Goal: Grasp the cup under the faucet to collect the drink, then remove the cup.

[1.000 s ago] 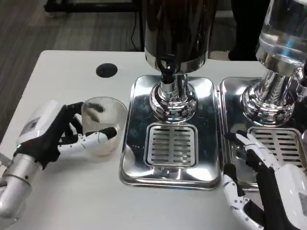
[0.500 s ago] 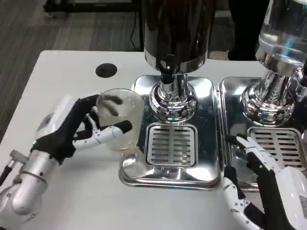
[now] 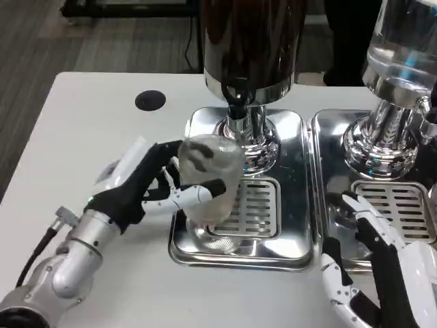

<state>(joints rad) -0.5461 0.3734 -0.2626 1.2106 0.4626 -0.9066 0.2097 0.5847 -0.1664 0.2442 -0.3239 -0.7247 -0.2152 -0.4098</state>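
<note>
The left hand (image 3: 147, 184) grips a clear plastic cup (image 3: 207, 179), its black-and-white fingers wrapped around the ribbed, see-through wall with one white finger lying across the front. The cup is upright or nearly so and sits over the left part of the slotted drip grate (image 3: 251, 208), in front of and slightly left of the dark dispenser's faucet (image 3: 237, 102); whether its base touches the grate I cannot tell. It looks empty.

The grate is a rounded rectangle of polished metal with parallel slots, set into a shiny steel tray (image 3: 194, 242) with rounded corners and a raised rim that mirrors the things above it. A chrome, flared pedestal (image 3: 254, 140) rises from the tray and carries the dark, cylindrical dispenser (image 3: 249, 37).

To the right stands a second steel tray (image 3: 321, 178) with its own slotted grate (image 3: 395, 205) and chrome pedestal (image 3: 379, 147) under a clear tank (image 3: 403, 41).

The right hand (image 3: 379, 273) holds nothing, its fingers spread wide over the front edge of the second tray, reaching toward that grate.

The table (image 3: 89, 137) is smooth and white, with a round black cap (image 3: 150, 100) set in its surface near the back left.
</note>
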